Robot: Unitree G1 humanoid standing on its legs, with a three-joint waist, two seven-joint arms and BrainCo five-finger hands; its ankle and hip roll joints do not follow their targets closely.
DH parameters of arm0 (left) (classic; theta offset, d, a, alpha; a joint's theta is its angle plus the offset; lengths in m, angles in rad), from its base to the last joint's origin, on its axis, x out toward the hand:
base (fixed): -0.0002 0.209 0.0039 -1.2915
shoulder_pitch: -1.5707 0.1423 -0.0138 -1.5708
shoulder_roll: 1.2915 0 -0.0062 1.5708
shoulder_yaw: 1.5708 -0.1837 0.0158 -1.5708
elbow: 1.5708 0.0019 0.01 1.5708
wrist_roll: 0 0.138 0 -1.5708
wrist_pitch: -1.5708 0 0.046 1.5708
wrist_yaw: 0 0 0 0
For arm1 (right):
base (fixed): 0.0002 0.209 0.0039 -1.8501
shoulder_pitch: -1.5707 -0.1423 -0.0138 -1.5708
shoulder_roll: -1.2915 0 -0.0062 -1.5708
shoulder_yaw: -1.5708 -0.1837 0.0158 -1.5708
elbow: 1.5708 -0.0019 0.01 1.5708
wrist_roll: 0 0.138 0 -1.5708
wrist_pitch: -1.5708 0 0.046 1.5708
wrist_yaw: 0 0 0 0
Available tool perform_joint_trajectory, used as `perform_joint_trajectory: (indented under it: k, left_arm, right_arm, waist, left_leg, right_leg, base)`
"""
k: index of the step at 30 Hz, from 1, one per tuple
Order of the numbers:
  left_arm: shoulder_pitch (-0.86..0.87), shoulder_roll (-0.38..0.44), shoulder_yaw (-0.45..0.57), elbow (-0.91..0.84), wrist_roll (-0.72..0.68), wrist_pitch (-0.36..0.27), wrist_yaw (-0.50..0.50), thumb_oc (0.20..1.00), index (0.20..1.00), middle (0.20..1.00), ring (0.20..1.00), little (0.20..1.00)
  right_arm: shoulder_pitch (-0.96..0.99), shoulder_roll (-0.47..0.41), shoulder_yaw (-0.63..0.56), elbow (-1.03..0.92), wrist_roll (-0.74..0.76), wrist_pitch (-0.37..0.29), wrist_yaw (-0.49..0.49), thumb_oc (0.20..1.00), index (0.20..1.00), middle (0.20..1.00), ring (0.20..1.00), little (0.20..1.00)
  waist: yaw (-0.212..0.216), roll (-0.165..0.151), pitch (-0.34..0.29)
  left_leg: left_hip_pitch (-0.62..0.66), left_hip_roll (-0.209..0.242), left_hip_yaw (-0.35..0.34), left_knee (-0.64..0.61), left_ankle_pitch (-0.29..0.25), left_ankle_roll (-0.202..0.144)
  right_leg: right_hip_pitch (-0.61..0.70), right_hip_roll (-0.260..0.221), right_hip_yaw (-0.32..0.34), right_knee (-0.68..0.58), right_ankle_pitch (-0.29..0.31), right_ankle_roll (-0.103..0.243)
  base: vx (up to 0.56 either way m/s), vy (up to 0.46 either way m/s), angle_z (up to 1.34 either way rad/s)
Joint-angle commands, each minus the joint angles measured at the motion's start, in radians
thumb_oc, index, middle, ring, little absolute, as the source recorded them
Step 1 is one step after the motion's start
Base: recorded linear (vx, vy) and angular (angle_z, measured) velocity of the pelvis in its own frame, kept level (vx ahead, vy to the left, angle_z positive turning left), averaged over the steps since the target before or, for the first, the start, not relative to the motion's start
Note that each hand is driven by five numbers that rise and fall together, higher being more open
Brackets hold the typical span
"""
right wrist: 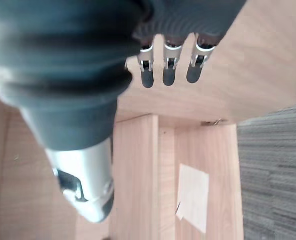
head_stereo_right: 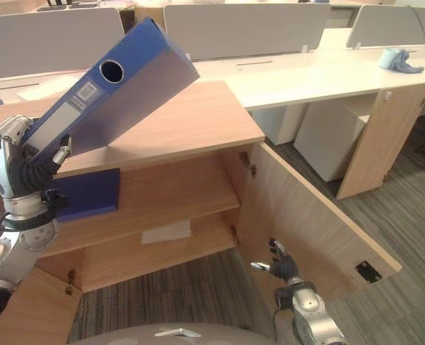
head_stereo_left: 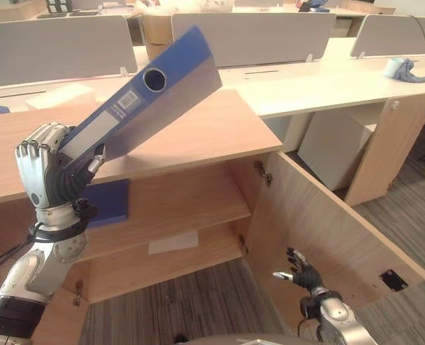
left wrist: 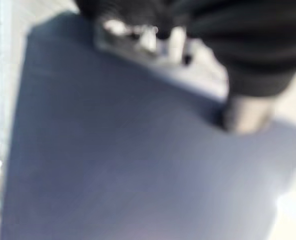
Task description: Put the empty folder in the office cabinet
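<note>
the left hand grips the lower end of the blue folder, fingers curled round its spine; the folder tilts up and away from the hand, above the wooden cabinet top. below the hand, a second flat blue folder lies on the upper shelf. the right hand, fingers relaxed and holding nothing, sits low beside the swung-open cabinet door, a smooth wood-grain panel over grey ribbed carpet.
</note>
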Motion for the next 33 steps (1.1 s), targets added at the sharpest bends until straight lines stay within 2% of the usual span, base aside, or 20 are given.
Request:
perform_joint_trajectory:
  k: [1, 5, 6, 7, 12, 16, 19, 21, 22, 27, 28, 33]
  left_arm:
    - [-0.123, -0.006, 0.043, 0.016, -0.238, -0.077, -0.132, 0.2, 0.2, 0.2, 0.2, 0.2]
    - [-0.082, -0.103, 0.04, -0.096, -0.428, -0.134, -0.309, 0.2, 0.2, 0.2, 0.2, 0.2]
    - [-0.08, -0.11, 0.038, -0.1, -0.454, -0.143, -0.323, 0.2, 0.2, 0.2, 0.2, 0.2]
    - [-0.062, -0.143, 0.042, -0.123, -0.552, -0.177, -0.398, 0.2, 0.2, 0.2, 0.2, 0.2]
    - [-0.031, -0.199, 0.06, -0.145, -0.732, -0.262, -0.54, 0.2, 0.2, 0.2, 0.2, 0.2]
    - [-0.019, -0.221, 0.078, -0.15, -0.818, -0.293, -0.609, 0.2, 0.2, 0.2, 0.2, 0.2]
    - [-0.015, -0.235, 0.087, -0.15, -0.877, -0.301, -0.665, 0.2, 0.2, 0.2, 0.2, 0.2]
    - [-0.014, -0.261, 0.09, -0.152, -0.978, -0.306, -0.781, 0.2, 0.2, 0.2, 0.2, 0.2]
    - [-0.014, -0.263, 0.089, -0.144, -0.988, -0.303, -0.801, 0.2, 0.2, 0.2, 0.2, 0.2]
    - [-0.014, -0.264, 0.089, -0.136, -1.022, -0.288, -0.84, 0.2, 0.2, 0.2, 0.2, 0.2]
    - [-0.012, -0.267, 0.087, -0.123, -1.052, -0.27, -0.876, 0.2, 0.2, 0.2, 0.2, 0.2]
    - [-0.013, -0.28, 0.058, -0.091, -1.057, -0.217, -0.912, 0.2, 0.2, 0.2, 0.2, 0.2]
  right_arm:
    - [-0.084, -0.064, -0.008, -0.05, 0.052, -0.059, 0.035, 1.0, 1.0, 1.0, 1.0, 1.0]
    - [-0.125, -0.08, -0.029, -0.2, 0.086, -0.045, 0.036, 1.0, 1.0, 1.0, 1.0, 1.0]
    - [-0.129, -0.08, -0.03, -0.212, 0.085, -0.052, 0.034, 1.0, 1.0, 1.0, 1.0, 1.0]
    - [-0.148, -0.088, -0.049, -0.259, 0.105, -0.044, 0.031, 1.0, 1.0, 1.0, 1.0, 1.0]
    - [-0.206, -0.119, -0.112, -0.374, 0.166, -0.031, 0.013, 1.0, 1.0, 1.0, 1.0, 1.0]
    - [-0.245, -0.136, -0.147, -0.408, 0.207, -0.039, -0.006, 1.0, 1.0, 1.0, 1.0, 1.0]
    - [-0.266, -0.137, -0.162, -0.428, 0.216, -0.039, -0.022, 1.0, 1.0, 1.0, 1.0, 1.0]
    - [-0.325, -0.143, -0.179, -0.446, 0.234, -0.032, -0.059, 1.0, 1.0, 1.0, 1.0, 1.0]
    - [-0.341, -0.146, -0.183, -0.443, 0.25, -0.033, -0.065, 1.0, 1.0, 1.0, 1.0, 1.0]
    - [-0.365, -0.149, -0.186, -0.436, 0.267, -0.043, -0.069, 1.0, 1.0, 1.0, 1.0, 1.0]
    - [-0.388, -0.153, -0.189, -0.437, 0.281, -0.046, -0.073, 1.0, 1.0, 1.0, 1.0, 1.0]
    - [-0.497, -0.148, -0.171, -0.421, 0.32, -0.016, -0.103, 1.0, 1.0, 1.0, 1.0, 1.0]
  waist:
    - [0.009, 0.028, 0.028]
    - [0.027, 0.021, 0.028]
    - [0.029, 0.02, 0.028]
    - [0.037, 0.018, 0.027]
    - [0.054, 0.013, 0.023]
    - [0.066, 0.01, 0.02]
    - [0.071, 0.009, 0.017]
    - [0.089, 0.006, 0.011]
    - [0.095, 0.004, 0.009]
    - [0.103, 0.002, 0.007]
    - [0.111, 0.0, 0.005]
    - [0.134, -0.006, 0.005]
  left_leg:
    - [0.051, -0.012, -0.028, 0.001, -0.151, 0.02]
    - [0.048, -0.013, -0.044, 0.001, -0.146, 0.021]
    - [0.048, -0.013, -0.046, 0.001, -0.145, 0.021]
    - [0.047, -0.014, -0.052, 0.001, -0.144, 0.022]
    - [0.043, -0.017, -0.064, 0.001, -0.14, 0.023]
    - [0.04, -0.019, -0.071, 0.001, -0.138, 0.022]
    - [0.038, -0.019, -0.073, 0.001, -0.138, 0.021]
    - [0.037, -0.019, -0.08, 0.001, -0.137, 0.02]
    - [0.037, -0.019, -0.081, 0.001, -0.137, 0.019]
    - [0.037, -0.019, -0.083, 0.001, -0.137, 0.02]
    - [0.037, -0.02, -0.086, 0.001, -0.137, 0.02]
    - [0.036, -0.021, -0.093, 0.001, -0.136, 0.022]
  right_leg:
    - [0.056, 0.008, -0.008, 0.005, -0.102, 0.016]
    - [0.058, 0.008, -0.014, 0.005, -0.1, 0.013]
    - [0.058, 0.008, -0.015, 0.005, -0.1, 0.013]
    - [0.058, 0.008, -0.019, 0.005, -0.099, 0.012]
    - [0.059, 0.007, -0.03, 0.005, -0.096, 0.009]
    - [0.059, 0.006, -0.035, 0.005, -0.095, 0.007]
    - [0.059, 0.006, -0.038, 0.005, -0.096, 0.006]
    - [0.061, 0.004, -0.045, 0.005, -0.097, 0.003]
    - [0.062, 0.004, -0.049, 0.005, -0.096, 0.003]
    - [0.063, 0.003, -0.054, 0.005, -0.096, 0.002]
    - [0.064, 0.004, -0.058, 0.005, -0.096, 0.001]
    - [0.068, 0.001, -0.072, 0.005, -0.095, -0.002]
  base:
    - [0.0, 0.0, 0.0]
    - [-0.01, -0.004, 0.05]
    - [-0.01, -0.001, 0.09]
    - [-0.01, 0.001, 0.09]
    - [0.0, 0.004, 0.07]
    - [0.0, 0.001, 0.01]
    - [0.0, 0.006, 0.03]
    - [0.03, 0.02, 0.05]
    - [0.03, 0.019, 0.04]
    - [0.02, 0.006, 0.06]
    - [0.02, 0.009, 0.05]
    - [0.04, 0.016, 0.03]
